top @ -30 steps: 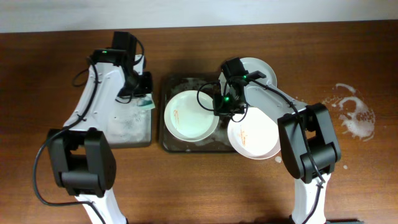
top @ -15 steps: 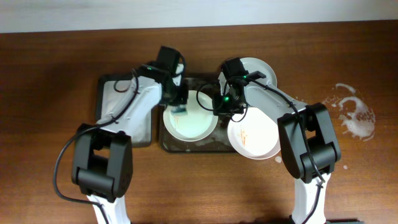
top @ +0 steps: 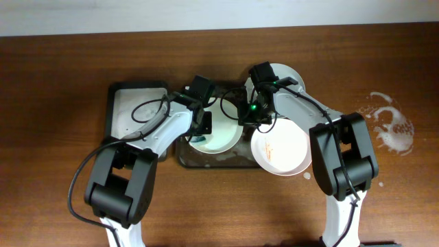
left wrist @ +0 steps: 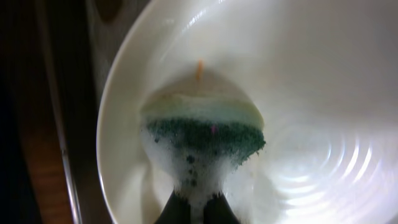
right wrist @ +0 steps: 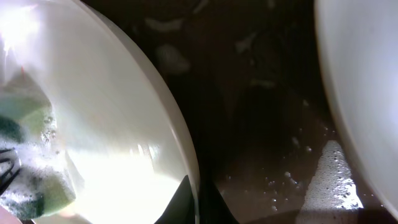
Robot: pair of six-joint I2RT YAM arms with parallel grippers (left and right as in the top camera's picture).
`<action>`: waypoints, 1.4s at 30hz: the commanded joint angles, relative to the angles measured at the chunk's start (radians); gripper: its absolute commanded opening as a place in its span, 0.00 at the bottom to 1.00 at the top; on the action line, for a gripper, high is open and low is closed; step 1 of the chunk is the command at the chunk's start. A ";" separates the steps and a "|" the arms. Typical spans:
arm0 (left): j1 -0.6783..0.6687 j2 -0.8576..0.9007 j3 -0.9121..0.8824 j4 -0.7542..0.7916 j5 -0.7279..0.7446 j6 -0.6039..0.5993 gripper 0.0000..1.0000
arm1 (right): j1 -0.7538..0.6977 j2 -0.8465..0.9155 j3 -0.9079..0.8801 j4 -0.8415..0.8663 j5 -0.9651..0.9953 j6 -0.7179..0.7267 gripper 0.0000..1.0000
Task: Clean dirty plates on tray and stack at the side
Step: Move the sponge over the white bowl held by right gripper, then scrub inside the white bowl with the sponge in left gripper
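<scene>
A pale mint-green plate [top: 221,135] lies in the dark tray [top: 206,162]. My left gripper [top: 200,132] is shut on a soapy green-and-yellow sponge [left wrist: 202,124] and presses it onto the plate's inner surface [left wrist: 311,74], just below a small orange smudge [left wrist: 199,67]. My right gripper [top: 242,118] is shut on this plate's right rim [right wrist: 155,112], one finger inside and one outside. A cream-white plate [top: 281,147] with orange smudges lies at the tray's right end and also shows in the right wrist view [right wrist: 367,74]. A third white plate [top: 287,72] lies behind the right arm.
A smaller black tray [top: 134,110] with white foam stands left of the big tray. Foam and water wet the tray floor [right wrist: 267,137]. A patch of white foam [top: 391,125] lies on the brown table at the right.
My left arm has swung right from the small foamy tray, carrying the sponge, and now has it down on the mint-green plate. The right gripper has stayed on the plate's rim.
</scene>
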 commanded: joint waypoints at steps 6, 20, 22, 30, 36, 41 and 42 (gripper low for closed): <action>0.001 -0.014 -0.061 0.201 -0.130 -0.022 0.01 | -0.002 0.011 -0.005 -0.005 -0.024 0.008 0.04; 0.001 -0.014 -0.061 0.310 0.109 0.293 0.01 | -0.002 0.011 -0.005 -0.004 -0.024 0.008 0.04; 0.001 -0.014 -0.061 0.272 0.207 0.362 0.01 | -0.002 0.011 -0.005 -0.004 -0.025 0.008 0.04; 0.001 -0.015 -0.056 0.151 0.402 0.472 0.01 | -0.002 0.011 -0.005 -0.005 -0.025 0.008 0.04; 0.016 -0.014 -0.056 0.272 0.191 0.420 0.01 | -0.002 0.011 -0.005 -0.005 -0.025 0.008 0.04; 0.016 -0.014 -0.060 0.412 -0.009 0.359 0.01 | -0.002 0.011 -0.005 -0.005 -0.025 0.008 0.04; 0.016 -0.014 -0.060 0.430 -0.033 0.357 0.01 | -0.002 0.011 -0.005 -0.005 -0.025 0.008 0.04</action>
